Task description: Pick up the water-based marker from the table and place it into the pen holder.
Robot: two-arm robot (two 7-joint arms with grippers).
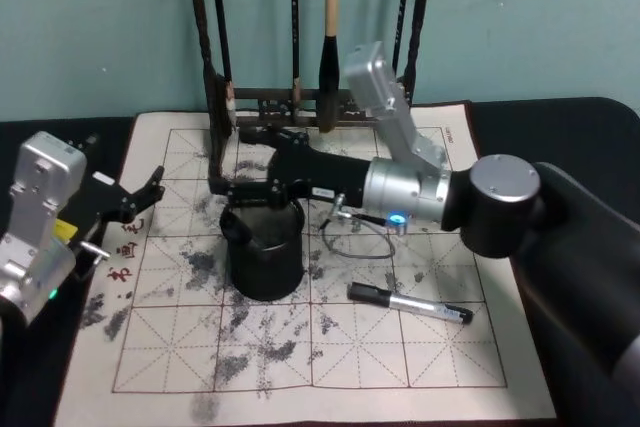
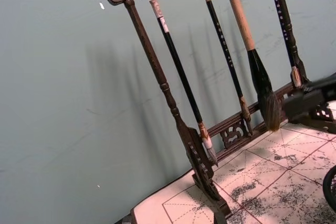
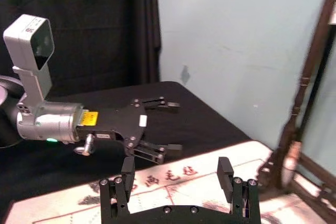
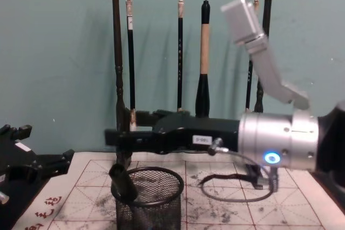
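While my right gripper (image 3: 176, 165) gapes above the pen holder (image 1: 266, 269) — left gripper (image 1: 143, 202) spread at table (image 1: 330, 372) edge — the water-based marker (image 1: 410, 304) looks light, slick: pinch mid-barrel.

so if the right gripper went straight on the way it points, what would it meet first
Most likely the left gripper: the right gripper, above the pen holder, points straight at it with nothing between them, though depth is unclear.

red characters (image 3: 167, 171) | table (image 1: 400, 352) mat edge | not legible
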